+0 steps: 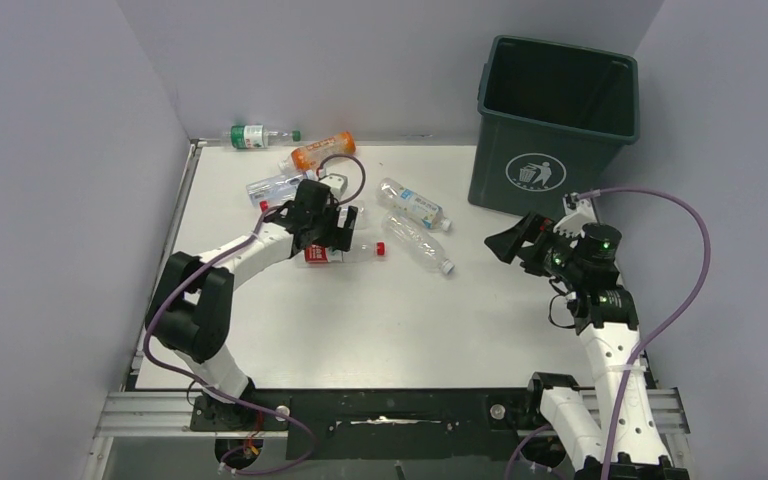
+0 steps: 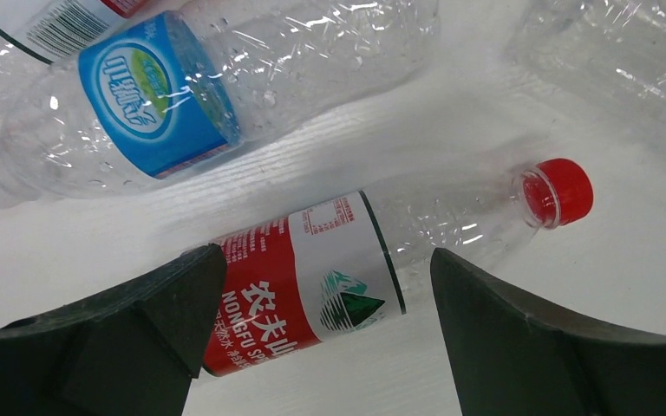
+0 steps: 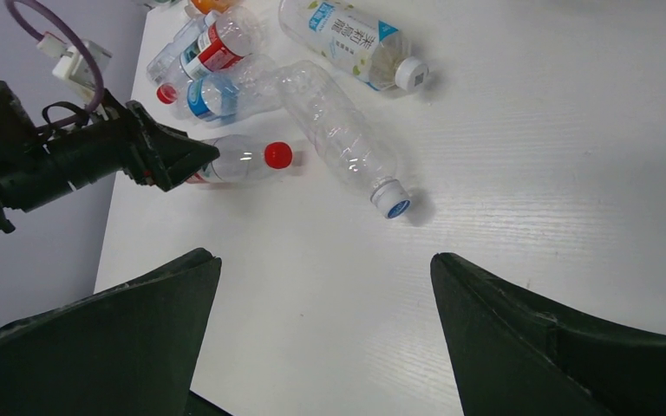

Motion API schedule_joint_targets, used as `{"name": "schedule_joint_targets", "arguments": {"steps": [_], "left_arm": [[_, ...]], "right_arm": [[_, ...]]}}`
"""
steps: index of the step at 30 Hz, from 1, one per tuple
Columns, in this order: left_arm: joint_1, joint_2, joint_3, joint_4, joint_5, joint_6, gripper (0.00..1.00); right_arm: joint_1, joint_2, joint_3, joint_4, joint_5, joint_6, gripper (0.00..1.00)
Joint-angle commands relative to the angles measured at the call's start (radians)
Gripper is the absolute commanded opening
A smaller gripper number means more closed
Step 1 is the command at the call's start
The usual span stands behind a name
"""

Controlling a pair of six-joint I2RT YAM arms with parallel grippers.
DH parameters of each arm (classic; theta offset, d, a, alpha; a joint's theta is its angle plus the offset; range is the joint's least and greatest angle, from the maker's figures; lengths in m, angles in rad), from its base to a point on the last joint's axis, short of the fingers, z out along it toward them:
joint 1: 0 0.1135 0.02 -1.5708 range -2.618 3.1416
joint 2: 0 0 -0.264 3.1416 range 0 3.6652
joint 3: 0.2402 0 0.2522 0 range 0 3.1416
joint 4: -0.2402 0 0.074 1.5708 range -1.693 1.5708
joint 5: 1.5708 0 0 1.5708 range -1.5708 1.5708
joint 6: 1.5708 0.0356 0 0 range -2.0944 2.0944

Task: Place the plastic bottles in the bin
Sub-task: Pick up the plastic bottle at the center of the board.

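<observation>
A white table [image 1: 360, 330] with a faint wood grain fills a booth of plain pale grey-lilac walls [image 1: 50, 150] on the left, back and right. A metal rail [image 1: 390, 408] runs along its near edge, where both arms are bolted, and purple cables [image 1: 695, 250] loop from the arms.

The bin [image 1: 557, 120] stands upright at the far right corner, its white symbol facing the arms and its top open.

The plastic bottles lie on their sides in the far left half of the table, well apart from the bin:
- A green-labelled bottle [image 1: 255, 136] lies along the back wall.
- An orange bottle [image 1: 322, 151] lies just in front of it.
- A blue-labelled bottle [image 2: 156, 95] lies beside the arm.
- A white-labelled bottle [image 1: 412, 204] and a bare clear bottle [image 1: 418, 243] lie near the middle.

The left gripper [image 2: 324, 264] hangs low over a red-labelled bottle [image 2: 451, 221] with a red cap. Its jaws are spread wide and grasp nothing. The bottle lies flat on the table between them (the left finger overlaps its base end in the wrist view, and I cannot tell whether it touches).

The right gripper [image 3: 325, 258] hovers above bare table just in front of the bin, pointing toward the bottles. Its jaws are also spread wide and hold nothing.
</observation>
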Motion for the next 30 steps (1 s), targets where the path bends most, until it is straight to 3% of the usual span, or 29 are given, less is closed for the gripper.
{"name": "schedule_joint_targets", "arguments": {"steps": [1,15,30], "left_arm": [[-0.003,-0.004,0.032,-0.007,0.051,0.035,0.89],[-0.031,-0.026,-0.029,-0.092,0.028,-0.015,0.89],[-0.17,-0.05,-0.067,-0.166,-0.072,-0.108,0.88]], "right_arm": [[0.012,-0.049,0.03,0.0,-0.039,0.02,0.98],[0.021,-0.047,0.009,-0.032,-0.068,-0.02,0.98],[0.021,-0.053,-0.023,-0.017,-0.09,-0.024,0.98]]}}
